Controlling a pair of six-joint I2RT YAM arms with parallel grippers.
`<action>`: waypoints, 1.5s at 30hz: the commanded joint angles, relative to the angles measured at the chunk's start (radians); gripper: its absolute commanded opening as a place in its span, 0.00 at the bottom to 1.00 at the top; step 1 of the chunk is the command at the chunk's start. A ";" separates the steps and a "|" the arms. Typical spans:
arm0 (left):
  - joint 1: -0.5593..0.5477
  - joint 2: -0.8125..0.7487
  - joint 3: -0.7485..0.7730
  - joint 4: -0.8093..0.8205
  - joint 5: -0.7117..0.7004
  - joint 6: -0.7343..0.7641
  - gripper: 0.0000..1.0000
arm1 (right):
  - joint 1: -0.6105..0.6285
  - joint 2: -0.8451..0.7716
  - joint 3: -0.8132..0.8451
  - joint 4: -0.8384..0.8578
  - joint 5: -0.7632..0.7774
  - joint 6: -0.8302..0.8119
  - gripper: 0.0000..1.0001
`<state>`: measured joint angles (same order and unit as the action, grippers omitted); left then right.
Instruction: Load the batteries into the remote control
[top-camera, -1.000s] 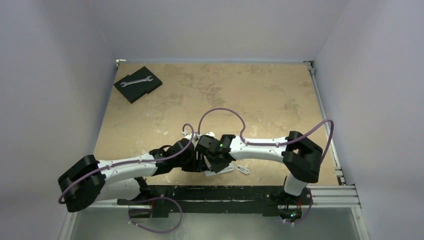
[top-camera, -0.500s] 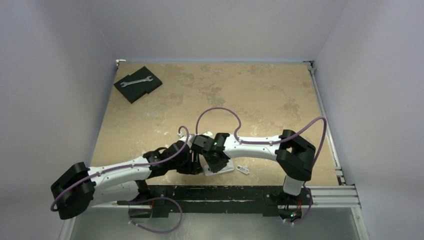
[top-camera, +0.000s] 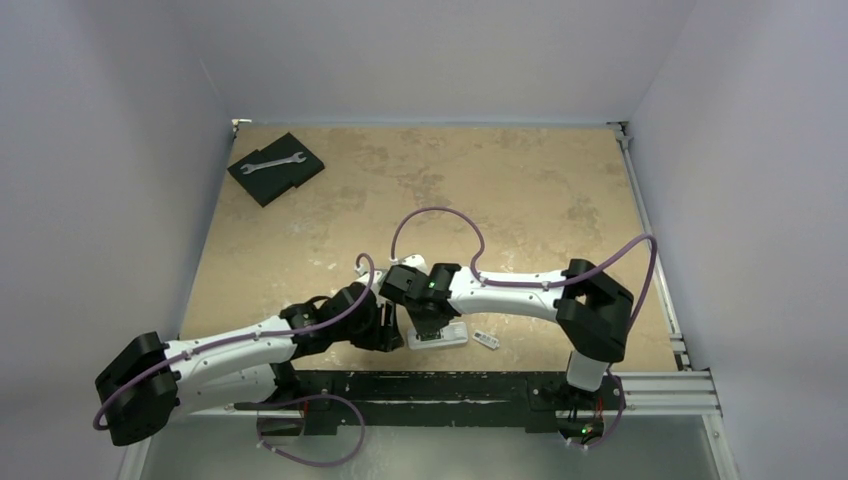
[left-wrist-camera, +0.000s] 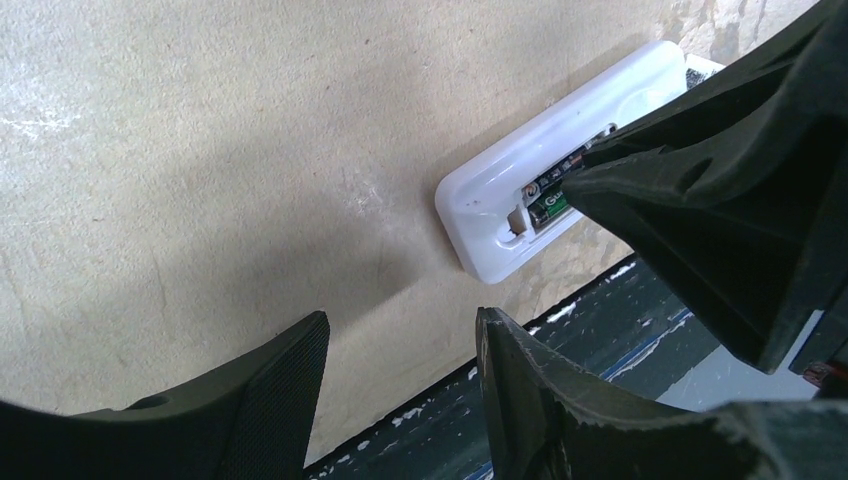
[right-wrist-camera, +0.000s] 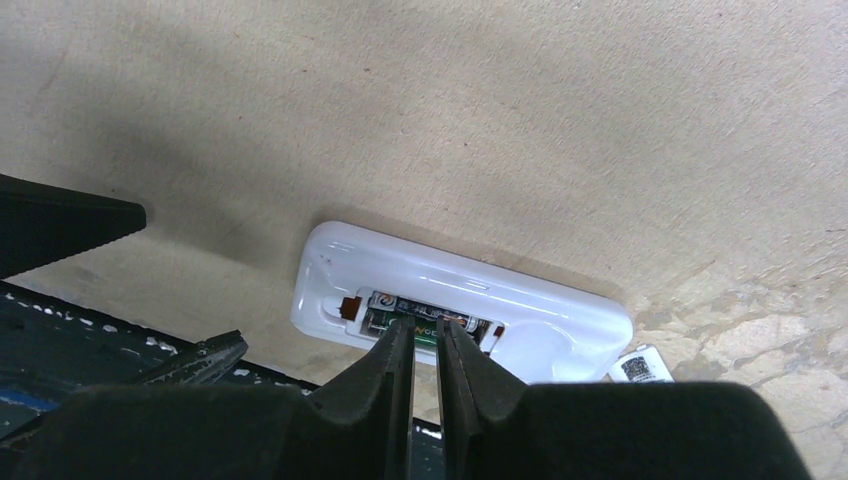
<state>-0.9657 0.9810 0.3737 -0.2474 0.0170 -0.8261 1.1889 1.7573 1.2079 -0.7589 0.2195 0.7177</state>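
Far left of the remote and well behind it, at the table's (top-camera: 520, 190) rear corner: a black pad (top-camera: 290, 178) with a wrench (top-camera: 271, 161) lying flat on it.

Just left of the remote: the left gripper (left-wrist-camera: 402, 318), low over bare table. Its fingers (left-wrist-camera: 270, 395) are spread apart with nothing between them, and they do not touch the remote.

Centre: the remote (right-wrist-camera: 400, 265), a white bar lying back-up and flat on the table at the near edge, its long side roughly along that edge. Its bay (right-wrist-camera: 352, 306) stands uncovered, set toward the remote's left end, with an orange tab at each end. The batteries (right-wrist-camera: 380, 320) lie lengthwise inside the bay. The left wrist view shows what look like two dark cells side by side, the nearer one with green print. The right fingers hide their middle part, so how fully they are seated cannot be told.

Directly over the remote: the right gripper (right-wrist-camera: 423, 328), pointing down into the bay. Its fingers (right-wrist-camera: 395, 360) are drawn almost together, with only a thin slit between them. Nothing is seen pinched, and the tips rest at the batteries.

Just right of the remote: a small white cover (right-wrist-camera: 640, 365) with a printed label, lying on the table apart from the bay, close to the remote's right end.
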 joint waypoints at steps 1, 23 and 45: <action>-0.008 -0.022 0.033 -0.020 -0.014 0.021 0.56 | -0.004 -0.047 -0.007 0.031 0.043 0.034 0.21; -0.007 -0.033 0.042 -0.050 0.000 0.031 0.56 | 0.008 -0.075 -0.113 0.102 0.035 0.089 0.20; -0.007 -0.070 0.027 -0.050 0.018 0.026 0.56 | 0.021 -0.134 -0.115 0.089 0.034 0.139 0.21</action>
<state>-0.9657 0.9298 0.3855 -0.3092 0.0231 -0.8177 1.2037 1.6169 1.1278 -0.6910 0.2512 0.8249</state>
